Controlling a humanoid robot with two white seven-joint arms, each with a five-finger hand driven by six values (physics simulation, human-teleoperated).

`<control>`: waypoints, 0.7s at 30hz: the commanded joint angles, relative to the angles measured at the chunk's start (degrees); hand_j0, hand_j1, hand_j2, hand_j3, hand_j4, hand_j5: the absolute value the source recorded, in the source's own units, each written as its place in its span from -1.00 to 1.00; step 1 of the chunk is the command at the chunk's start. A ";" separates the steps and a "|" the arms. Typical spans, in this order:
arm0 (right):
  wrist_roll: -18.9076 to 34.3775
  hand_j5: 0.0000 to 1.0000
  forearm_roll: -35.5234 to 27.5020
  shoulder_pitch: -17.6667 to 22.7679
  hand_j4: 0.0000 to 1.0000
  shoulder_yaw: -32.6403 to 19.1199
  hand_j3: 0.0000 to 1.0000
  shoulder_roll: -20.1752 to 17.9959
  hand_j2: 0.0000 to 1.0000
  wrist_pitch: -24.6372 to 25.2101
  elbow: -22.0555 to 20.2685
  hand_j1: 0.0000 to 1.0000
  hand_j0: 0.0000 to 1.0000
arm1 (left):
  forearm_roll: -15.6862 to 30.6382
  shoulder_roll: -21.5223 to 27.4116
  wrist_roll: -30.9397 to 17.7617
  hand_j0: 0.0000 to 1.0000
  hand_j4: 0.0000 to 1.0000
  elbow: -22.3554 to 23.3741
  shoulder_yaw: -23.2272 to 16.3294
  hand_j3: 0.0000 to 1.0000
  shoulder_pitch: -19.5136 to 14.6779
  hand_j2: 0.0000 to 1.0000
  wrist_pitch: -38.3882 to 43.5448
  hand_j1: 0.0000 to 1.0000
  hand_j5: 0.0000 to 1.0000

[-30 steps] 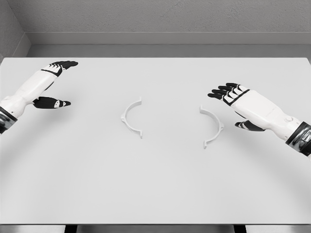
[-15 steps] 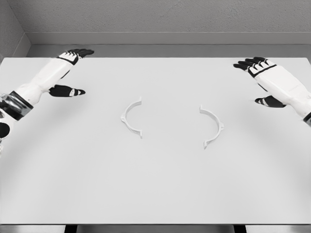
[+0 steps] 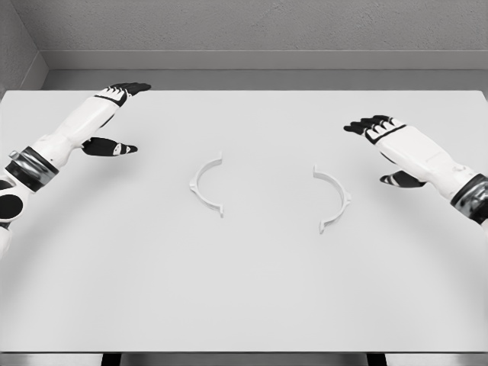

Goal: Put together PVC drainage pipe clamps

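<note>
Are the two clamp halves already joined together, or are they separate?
Separate: the left clamp half and right clamp half lie apart on the table.

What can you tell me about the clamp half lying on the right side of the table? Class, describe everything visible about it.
The right clamp half is a thin white semicircular band, plastic-looking, lying flat on the white table. Its curve bulges toward the right, the open side facing the left clamp half, which lies apart from it. Each end turns into a small outward tab. Nothing touches it; the right hand hovers open, up and to its right.
</note>
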 commanded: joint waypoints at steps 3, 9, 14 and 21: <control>0.06 1.00 0.46 -0.35 1.00 10.05 1.00 1.12 1.00 0.82 -1.07 1.00 1.00 | -0.15 -3.39 -0.06 1.00 1.00 -1.94 -3.92 1.00 0.09 1.00 0.01 1.00 1.00; 0.06 1.00 0.54 -0.44 1.00 11.89 1.00 1.47 1.00 1.26 -0.37 1.00 1.00 | -2.17 -3.74 0.03 1.00 1.00 -2.03 -4.97 1.00 0.00 1.00 0.01 1.00 1.00; -0.03 1.00 0.10 -0.53 1.00 5.57 1.00 1.38 1.00 1.44 -0.55 1.00 1.00 | -2.78 -3.74 -0.06 1.00 1.00 -1.94 -5.32 1.00 0.09 1.00 0.01 1.00 1.00; -0.12 1.00 0.54 -0.97 1.00 3.63 1.00 1.47 1.00 1.53 4.29 1.00 1.00 | -6.74 -3.92 -0.06 1.00 1.00 -1.50 -6.03 1.00 -0.18 1.00 0.01 1.00 1.00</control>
